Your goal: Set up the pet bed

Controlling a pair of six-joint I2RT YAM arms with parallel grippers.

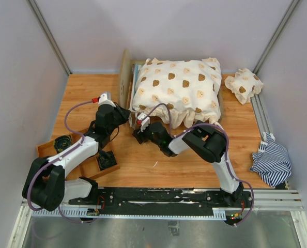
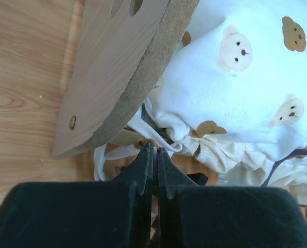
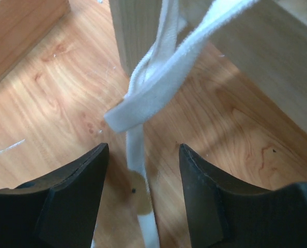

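Note:
The pet bed's plywood headboard (image 1: 125,72) (image 2: 112,77) stands at the back centre. A cream bear-print cover (image 1: 177,88) (image 2: 246,77) lies over the bed and hides most of the mattress. My left gripper (image 1: 128,115) (image 2: 156,151) is shut at the bed's near left corner, just below the headboard's edge, with white straps (image 2: 108,154) beside its tips. Nothing shows between its jaws. My right gripper (image 1: 139,127) (image 3: 143,155) is open low over the table by a bed leg (image 3: 138,31). A white strap (image 3: 148,93) hangs down between its fingers, not pinched.
A small bear-print pillow (image 1: 243,86) lies at the back right. A dark-striped cloth (image 1: 271,161) is bunched at the right edge. A wooden tray (image 1: 46,149) with black parts sits under the left arm. White walls close in the table.

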